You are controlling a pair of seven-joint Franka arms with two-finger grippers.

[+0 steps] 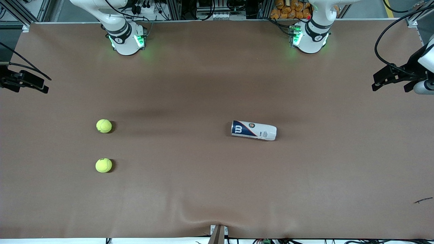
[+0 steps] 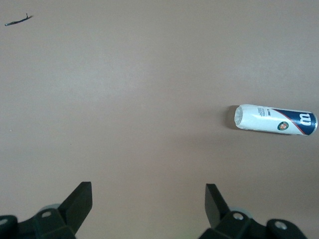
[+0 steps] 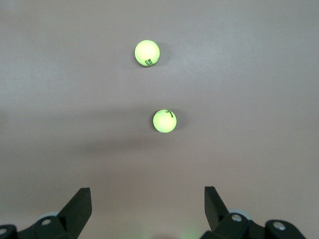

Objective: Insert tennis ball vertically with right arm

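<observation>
Nearest the front camera, at the tabletop's [image 1: 217,189] edge, a small bracket [image 1: 217,234] pokes up at mid-width, and a thin dark scrap [image 1: 423,200] lies toward the left arm's end.

Farther in, toward the right arm's end, sit two yellow-green tennis balls. The near ball [image 1: 103,165] rests on bare brown tabletop; the far ball [image 1: 103,125] lies farther from the camera, almost in line with it, the two well apart. Both show in the right wrist view, near ball [image 3: 147,53] and far ball [image 3: 164,121], each with small dark print on its felt.

About level with the far ball, but toward the left arm's end past mid-table, a white and navy can [image 1: 254,130] lies on its side, untouched. Its navy end, with the white logo, points toward the balls; its white end points toward the left arm's end. The left wrist view shows the can [image 2: 275,119] the same way, with the thin dark scrap also on the tabletop.

Farthest back, both arms wait, held up at the two ends of the tabletop. The right end effector [image 3: 147,209] hangs over the right arm's end, fingers [image 3: 79,204] spread wide with nothing between them, the balls in its sight. The left end effector [image 2: 148,209] hangs over the left arm's end, fingers [image 2: 215,201] likewise spread and holding nothing.
</observation>
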